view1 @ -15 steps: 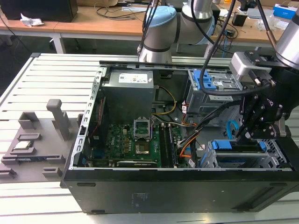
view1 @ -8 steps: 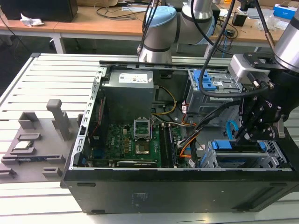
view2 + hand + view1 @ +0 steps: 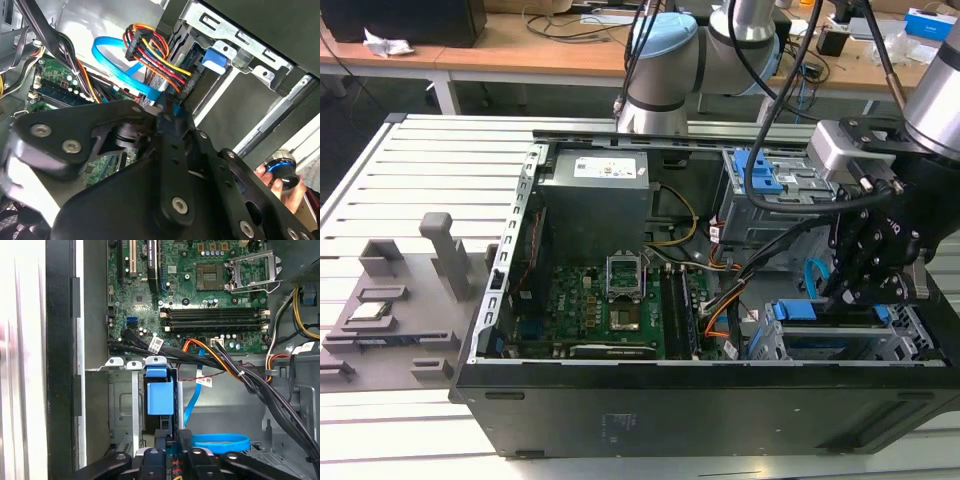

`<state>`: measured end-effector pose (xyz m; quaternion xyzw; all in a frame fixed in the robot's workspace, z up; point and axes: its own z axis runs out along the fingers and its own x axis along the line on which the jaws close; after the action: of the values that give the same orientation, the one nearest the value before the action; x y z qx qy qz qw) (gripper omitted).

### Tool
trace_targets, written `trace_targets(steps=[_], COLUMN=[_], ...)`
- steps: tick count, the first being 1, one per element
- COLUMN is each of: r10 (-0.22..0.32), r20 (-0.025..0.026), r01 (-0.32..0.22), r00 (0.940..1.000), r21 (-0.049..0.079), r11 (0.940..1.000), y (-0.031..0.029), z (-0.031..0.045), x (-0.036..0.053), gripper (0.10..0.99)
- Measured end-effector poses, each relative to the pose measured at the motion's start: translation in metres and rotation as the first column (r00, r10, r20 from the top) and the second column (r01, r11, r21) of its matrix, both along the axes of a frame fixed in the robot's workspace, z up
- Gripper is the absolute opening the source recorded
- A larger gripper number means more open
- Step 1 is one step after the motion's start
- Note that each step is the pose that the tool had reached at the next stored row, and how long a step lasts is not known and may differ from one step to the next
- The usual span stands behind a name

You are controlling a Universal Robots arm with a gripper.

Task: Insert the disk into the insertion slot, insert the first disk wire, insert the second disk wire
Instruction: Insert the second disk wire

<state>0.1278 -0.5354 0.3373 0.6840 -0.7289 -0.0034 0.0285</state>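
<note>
- Blue plastic of the disk's [image 3: 160, 396] carrier frame is showing at the mouth of the insertion slot [image 3: 122, 405] in the first wrist view, with the disk sitting inside that silver cage.
- In the exterior view the same cage [image 3: 840, 340] is lying at the near corner of the open computer case [image 3: 700, 400], toward the exterior view's right.
- The black pincer [image 3: 850, 285] is hanging just above the cage, at the disk's back edge.
- Its fingers [image 3: 172, 450] are sitting pressed close together around something dark beside the disk; I cannot tell what they are pinching.
- A bundle of coloured power wires [image 3: 155, 60] and a flat blue data cable [image 3: 117, 62] are reaching the disk's end, just past the pincer.
- A green motherboard [image 3: 200, 285] is lying beyond the cage.
- The case is resting on a slatted grey worktop [image 3: 410, 180].
</note>
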Motion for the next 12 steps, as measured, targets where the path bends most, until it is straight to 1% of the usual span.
trace_targets(steps=[1,4,5,7,8,9,11,12], r10=[0.000,0.000,0.000,0.000,0.000,0.000,0.000,0.000], r20=[0.0001,0.0000,0.0000,0.0000,0.0000,0.0000,0.0000,-0.0001], r01=[0.000,0.000,0.000,0.000,0.000,0.000,0.000,0.000], r00=[1.0000,1.0000,1.0000,1.0000,1.0000,1.0000,1.0000,1.0000], r21=[-0.001,0.000,0.000,0.000,0.000,0.000,0.000,0.001], r11=[1.0000,1.0000,1.0000,1.0000,1.0000,1.0000,1.0000,1.0000], y=[0.0000,0.0004,0.0011,0.0029,0.0033,0.0036,0.0036,0.0036], z=[0.0009,0.0142,0.0177,0.0273,0.0320,0.0387,0.0428,0.0434], x=[0.0000,0.0000,0.0000,0.0000,0.0000,0.0000,0.0000,0.0000], gripper=[0.235,0.235,0.235,0.235,0.224,0.106,0.106,0.106])
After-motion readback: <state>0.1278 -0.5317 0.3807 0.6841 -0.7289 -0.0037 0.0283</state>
